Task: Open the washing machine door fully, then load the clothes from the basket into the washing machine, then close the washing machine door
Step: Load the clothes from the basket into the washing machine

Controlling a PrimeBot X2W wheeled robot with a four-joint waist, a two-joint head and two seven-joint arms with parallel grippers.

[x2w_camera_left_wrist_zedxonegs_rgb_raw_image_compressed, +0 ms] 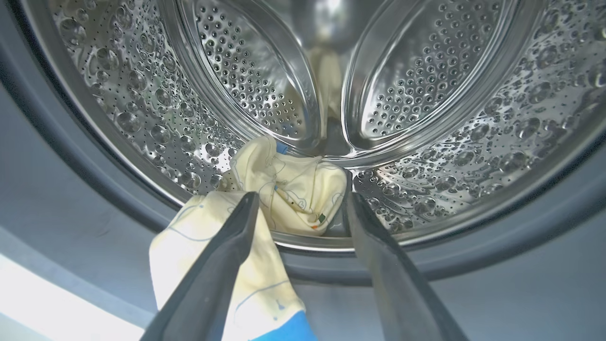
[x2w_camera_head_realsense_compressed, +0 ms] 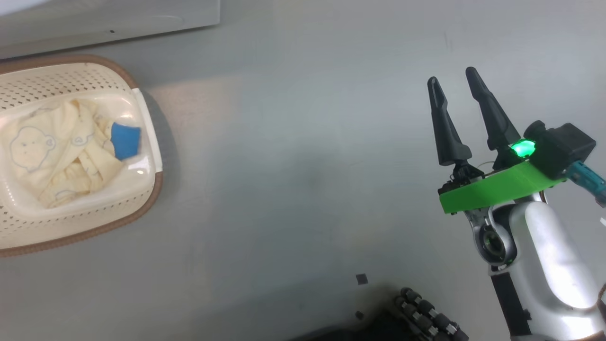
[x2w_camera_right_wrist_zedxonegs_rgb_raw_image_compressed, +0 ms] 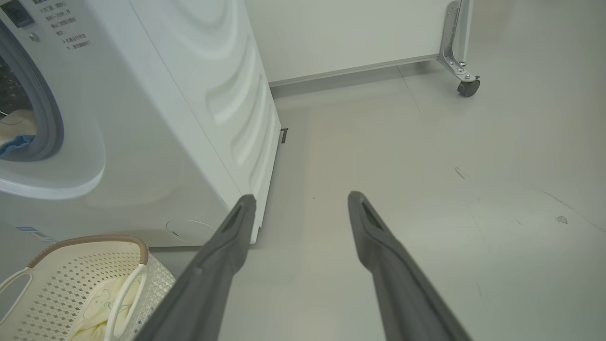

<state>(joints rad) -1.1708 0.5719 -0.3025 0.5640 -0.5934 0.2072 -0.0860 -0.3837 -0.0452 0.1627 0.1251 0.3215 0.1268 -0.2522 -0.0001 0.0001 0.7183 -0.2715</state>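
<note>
Faintly, unreadable print (x2w_camera_right_wrist_zedxonegs_rgb_raw_image_compressed: 71,38) marks the washing machine (x2w_camera_right_wrist_zedxonegs_rgb_raw_image_compressed: 156,142).

Right pincer (x2w_camera_right_wrist_zedxonegs_rgb_raw_image_compressed: 300,199): two dark fingers spread wide, nothing between them, over pale floor (x2w_camera_right_wrist_zedxonegs_rgb_raw_image_compressed: 426,189). Left: the white washing machine (x2w_camera_right_wrist_zedxonegs_rgb_raw_image_compressed: 156,118), its side panel ribbed. Its grey gasket (x2w_camera_right_wrist_zedxonegs_rgb_raw_image_compressed: 49,118) frames an opening in which cream and blue cloth (x2w_camera_right_wrist_zedxonegs_rgb_raw_image_compressed: 14,137) lies. Lower left: the basket (x2w_camera_right_wrist_zedxonegs_rgb_raw_image_compressed: 90,240), just in front of the machine, holding cream clothes (x2w_camera_right_wrist_zedxonegs_rgb_raw_image_compressed: 94,312). Upper right: a caster (x2w_camera_right_wrist_zedxonegs_rgb_raw_image_compressed: 468,87) beneath a white panel (x2w_camera_right_wrist_zedxonegs_rgb_raw_image_compressed: 355,33).
</note>
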